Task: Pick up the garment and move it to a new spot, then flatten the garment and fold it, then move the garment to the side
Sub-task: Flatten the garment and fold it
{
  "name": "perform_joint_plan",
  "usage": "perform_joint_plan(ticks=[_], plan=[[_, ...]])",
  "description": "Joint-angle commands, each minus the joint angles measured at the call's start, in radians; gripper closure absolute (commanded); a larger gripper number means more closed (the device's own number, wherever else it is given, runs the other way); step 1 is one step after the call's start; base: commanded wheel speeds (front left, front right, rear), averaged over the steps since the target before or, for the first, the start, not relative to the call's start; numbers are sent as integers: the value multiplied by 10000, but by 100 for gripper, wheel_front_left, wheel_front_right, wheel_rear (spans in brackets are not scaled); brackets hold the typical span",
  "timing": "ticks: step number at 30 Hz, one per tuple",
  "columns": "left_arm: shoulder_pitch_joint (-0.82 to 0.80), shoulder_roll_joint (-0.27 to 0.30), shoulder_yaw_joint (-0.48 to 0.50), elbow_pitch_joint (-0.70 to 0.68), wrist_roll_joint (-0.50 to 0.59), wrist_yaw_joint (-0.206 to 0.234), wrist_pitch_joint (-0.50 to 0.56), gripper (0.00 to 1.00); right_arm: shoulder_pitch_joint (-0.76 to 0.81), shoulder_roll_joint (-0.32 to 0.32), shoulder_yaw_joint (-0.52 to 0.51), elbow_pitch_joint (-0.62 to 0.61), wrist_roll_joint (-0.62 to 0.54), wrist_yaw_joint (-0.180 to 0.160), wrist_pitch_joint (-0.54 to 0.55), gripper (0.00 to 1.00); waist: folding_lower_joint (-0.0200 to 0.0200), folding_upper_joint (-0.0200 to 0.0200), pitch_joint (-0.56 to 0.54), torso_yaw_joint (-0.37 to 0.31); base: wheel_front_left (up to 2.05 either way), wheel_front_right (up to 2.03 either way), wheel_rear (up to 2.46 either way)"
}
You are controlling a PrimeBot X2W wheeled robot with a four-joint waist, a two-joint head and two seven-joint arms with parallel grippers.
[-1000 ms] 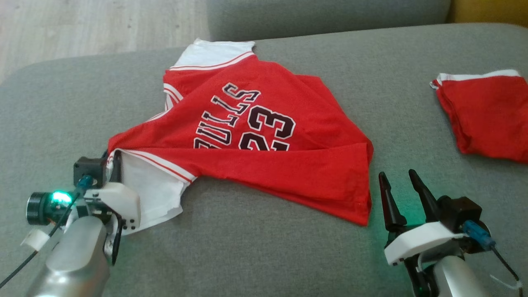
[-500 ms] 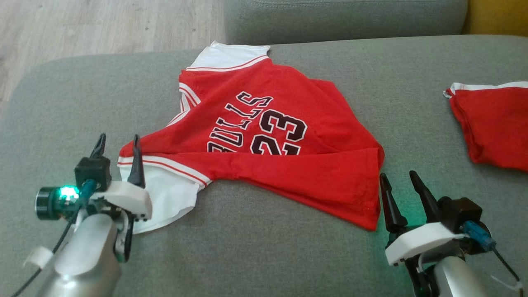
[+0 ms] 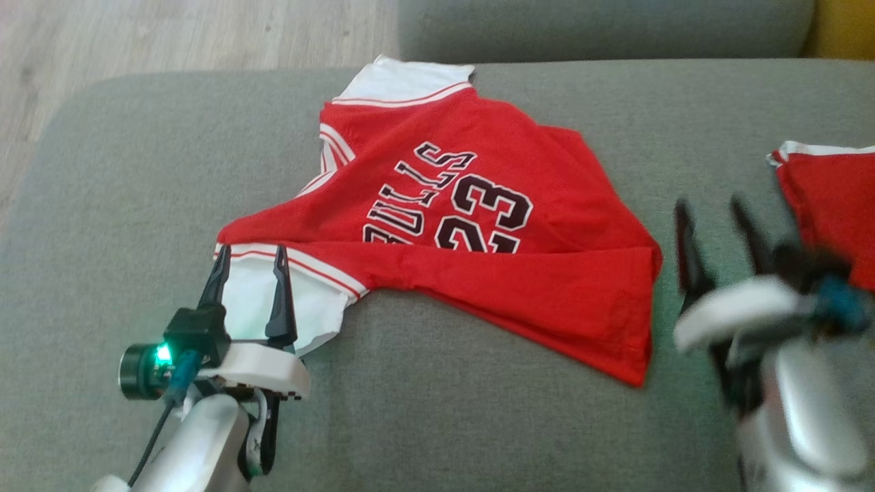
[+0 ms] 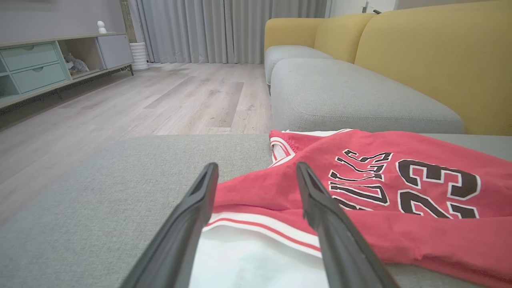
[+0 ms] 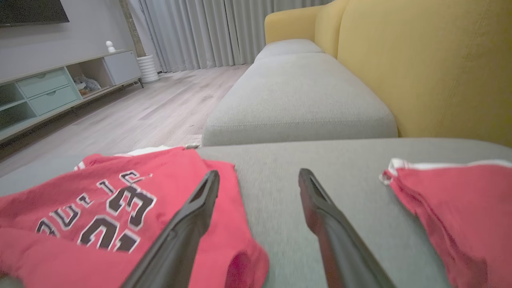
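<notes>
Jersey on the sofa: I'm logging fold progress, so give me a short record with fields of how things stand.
garment: red jersey, partly folded, one edge lapped over the numerals
surface: grey sofa cushion
left end effector: open, fingers astride the white sleeve, nothing gripped
right end effector: open, blurred, above the cushion beside the jersey's hem
other item: second red garment, apart, to the right

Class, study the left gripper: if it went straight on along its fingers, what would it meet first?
Probably the jersey: the left gripper is open over its white sleeve, and the striped trim lies just ahead. Height above the cloth is unclear.
</notes>
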Motion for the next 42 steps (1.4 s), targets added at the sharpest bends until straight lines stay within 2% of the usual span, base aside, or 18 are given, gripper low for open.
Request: perform_joint_plan(ticks=[1,5,8,10,16,18,23,25,31,42], plan=[[-342,162,301,-310,53,70,-88,0,-749,-53,107,-342,-99,-7,205,0,0,0,114,79,0,0,0],[-409,42,179,-316,34,25,-56,0,-2075,-124,-401,508,-522,-7,1796,0,0,0,336,297,0,0,0],[-518,-71,71,-220,26,-33,-35,0,-2902,-257,-228,1595,-138,-7,2863,0,0,0,488,522,0,0,0],[-604,-151,-9,-130,30,-79,-26,0,-3319,-572,60,2369,10,-7,3398,0,0,0,593,689,0,0,0],[-788,-375,-172,163,18,-183,-41,0,-4110,-1355,1260,4239,624,-7,4003,0,0,0,797,1113,0,0,0],[-833,-430,-174,267,6,-193,-57,0,-4367,-1518,1897,4803,1262,-7,4110,0,0,0,870,1244,0,0,0],[-890,-472,-167,405,1,-241,-83,0,-4570,-1982,3135,5387,2178,-7,4479,0,0,0,942,1405,0,0,0],[-908,-480,-153,451,-4,-253,-90,0,-4596,-2197,3672,5494,2499,-7,4654,100,0,0,946,1433,0,0,0],[-914,-489,-115,556,-9,-255,-105,0,-4924,-2871,4402,5469,2991,-7,4239,100,0,0,863,1410,0,0,0],[-911,-619,-144,708,3,-293,-120,0,-6614,-4383,5249,5509,2070,-7,2718,100,0,0,466,1372,0,0,0]])
